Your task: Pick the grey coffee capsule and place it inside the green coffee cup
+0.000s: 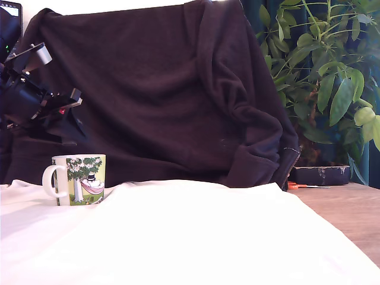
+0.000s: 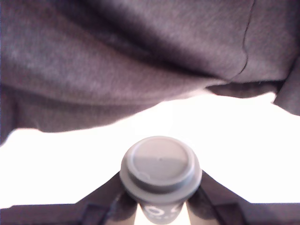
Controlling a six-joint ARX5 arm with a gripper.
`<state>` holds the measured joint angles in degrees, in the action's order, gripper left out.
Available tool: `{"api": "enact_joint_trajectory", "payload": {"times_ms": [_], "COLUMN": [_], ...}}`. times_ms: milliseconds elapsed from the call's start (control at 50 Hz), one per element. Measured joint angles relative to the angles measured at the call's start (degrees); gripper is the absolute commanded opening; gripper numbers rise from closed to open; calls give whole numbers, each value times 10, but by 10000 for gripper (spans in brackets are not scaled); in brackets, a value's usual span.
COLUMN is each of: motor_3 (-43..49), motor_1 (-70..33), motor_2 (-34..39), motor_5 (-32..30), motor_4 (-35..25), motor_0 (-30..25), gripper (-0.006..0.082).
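a dark fleece blanket point(image 1: 160, 89) hangs as a backdrop behind the end effector, with a white cloth point(image 1: 178, 237) spread over the table point(image 1: 350, 214) below it. a leafy plant point(image 1: 326, 65) stands well away, at the exterior view's right. the end effector point(image 1: 50, 107) hangs in the air at the exterior view's left, clenched on the grey coffee capsule point(image 2: 161, 171), whose lid faces the wrist camera between the two fingers point(image 2: 101, 194). the green coffee cup point(image 1: 79, 179) stands upright on the cloth just below the end effector, apart from it.
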<state>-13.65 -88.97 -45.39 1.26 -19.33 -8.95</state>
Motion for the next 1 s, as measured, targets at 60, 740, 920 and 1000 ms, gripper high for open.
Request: {"api": "enact_joint_trajectory", "payload": {"times_ms": [60,740,920,1000], "motor_3": [3,22,46,78], "motor_1": [0,42,155,191], "motor_2": [0,0,0,0], "motor_5": [0,-8,-15,-15], "motor_4": [2,3,3,3], "motor_0": [0,1,15,24], "gripper": [354,-5,-17,-17]}}
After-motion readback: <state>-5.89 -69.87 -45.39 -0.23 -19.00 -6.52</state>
